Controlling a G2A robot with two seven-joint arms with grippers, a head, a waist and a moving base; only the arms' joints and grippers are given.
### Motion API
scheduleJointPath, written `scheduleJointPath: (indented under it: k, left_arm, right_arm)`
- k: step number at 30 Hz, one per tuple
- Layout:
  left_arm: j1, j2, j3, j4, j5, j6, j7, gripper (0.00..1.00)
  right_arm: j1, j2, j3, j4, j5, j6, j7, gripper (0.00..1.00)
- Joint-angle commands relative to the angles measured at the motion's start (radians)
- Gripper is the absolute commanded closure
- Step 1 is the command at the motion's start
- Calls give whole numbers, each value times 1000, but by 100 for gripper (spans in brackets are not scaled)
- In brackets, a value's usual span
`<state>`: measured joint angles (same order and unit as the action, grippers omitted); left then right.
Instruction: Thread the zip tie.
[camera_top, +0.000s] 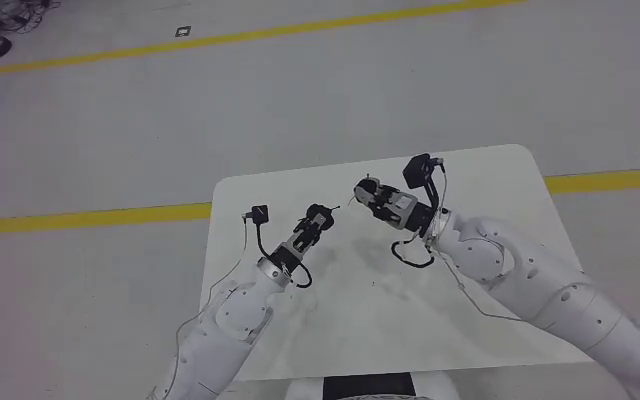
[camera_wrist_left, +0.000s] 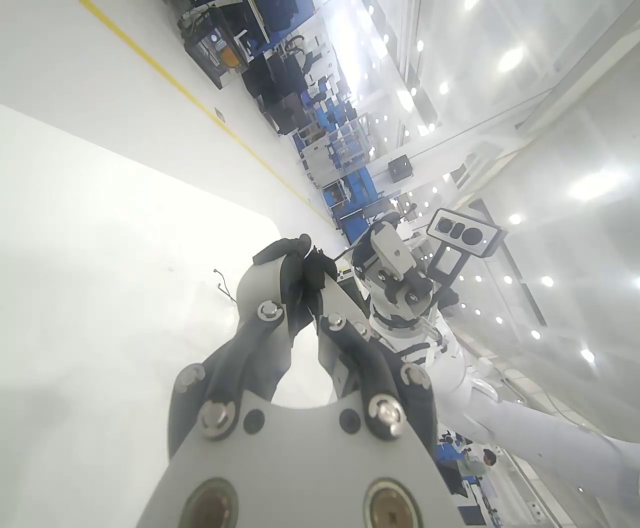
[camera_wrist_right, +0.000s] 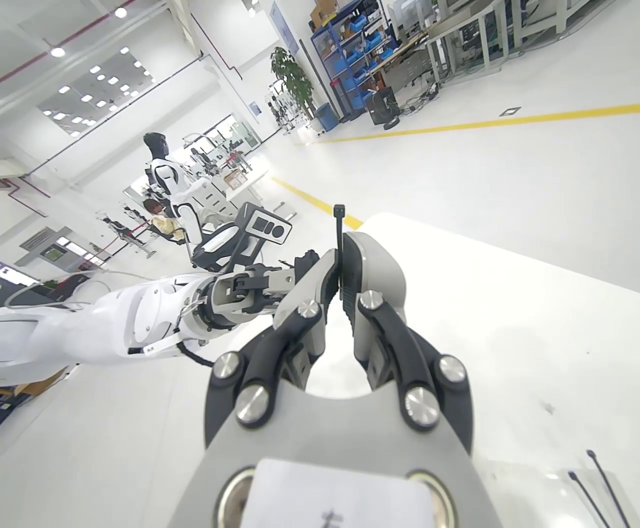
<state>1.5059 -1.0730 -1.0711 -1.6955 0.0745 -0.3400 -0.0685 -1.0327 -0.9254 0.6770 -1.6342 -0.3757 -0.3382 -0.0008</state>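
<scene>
White table (camera_top: 470, 330) seen from above, with two robot arms meeting over its middle. The right gripper (camera_wrist_right: 342, 252) has its fingers pressed together on a black zip tie (camera_wrist_right: 339, 232). The tie stands upright between the pads with its square head clear above the fingertips, and part of the strap shows as a thin curve coming out of the tips toward the left gripper. From above, this gripper (camera_top: 367, 190) is raised over the table and faces the left gripper (camera_top: 319, 215), near it but apart.

The left gripper (camera_wrist_left: 303, 262) has its fingers closed tight, the dark pads bunched at the tips. A thin dark sliver (camera_wrist_left: 341, 255) pokes out from the tips toward the other gripper. It is too small to tell whether this is a strap end or whether it is pinched.

In the right wrist view, two spare ties (camera_wrist_right: 595, 482) lie on the table on what looks like a clear plastic bag (camera_wrist_right: 520, 472). Both are cut off at the frame's edge, so whether they are inside or on top is unclear. A small dark curl (camera_wrist_left: 223, 286) lies on the table, too small to make out.

A white label (camera_wrist_right: 340, 500) sits on the right gripper's base. Its writing is cut off and cannot be read.
</scene>
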Motion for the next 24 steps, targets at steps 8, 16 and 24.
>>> scheduleJointPath:
  k: [8,16,24]
  left_arm:
    - [0,0,0,0,0,0,0,100]
    - [0,0,0,0,0,0,0,100]
    - [0,0,0,0,0,0,0,100]
  right_arm:
    - [15,-48,-21,40,-18,23,0,100]
    - [12,-79,-16,64,-36,39,-2,100]
    - [-4,-99,5,70,-63,39,8,100]
